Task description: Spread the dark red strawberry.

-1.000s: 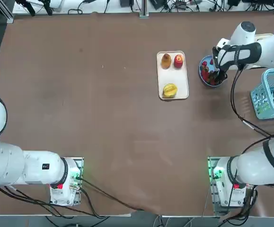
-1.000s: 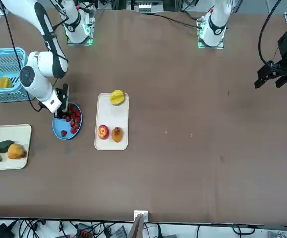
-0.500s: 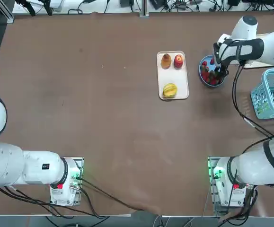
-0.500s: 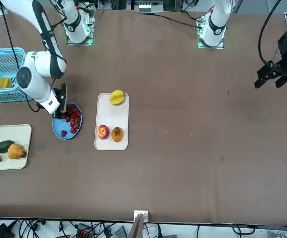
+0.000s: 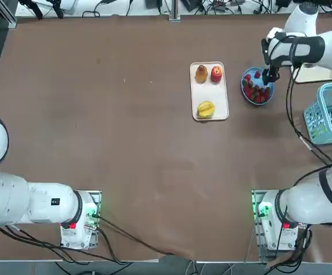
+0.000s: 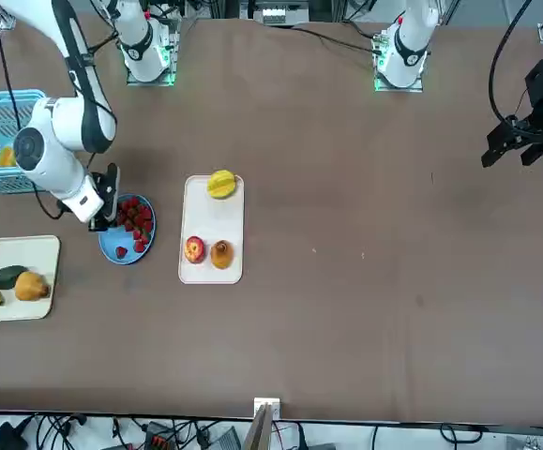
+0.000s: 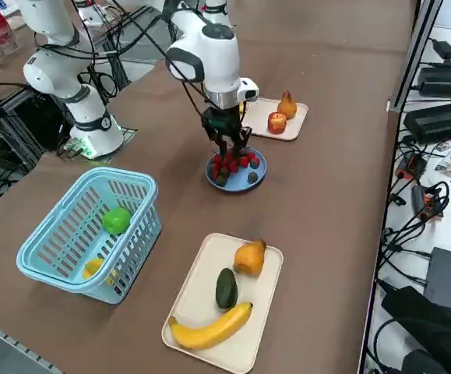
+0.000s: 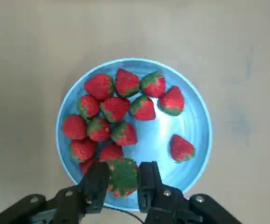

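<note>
The right gripper (image 8: 124, 167) is closed on one green-topped strawberry (image 8: 124, 180), with the other dark red strawberries (image 8: 100, 129) clustered on the blue plate (image 8: 201, 164). It should be lowered gently onto bare plate beside the lone berry (image 8: 182, 149), clear of the cluster (soft fruit bruises). Versus the earlier top view, the arm has shifted, exposing more fruit.

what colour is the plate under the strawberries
The plate is light blue, seen best in the right wrist view.
</note>
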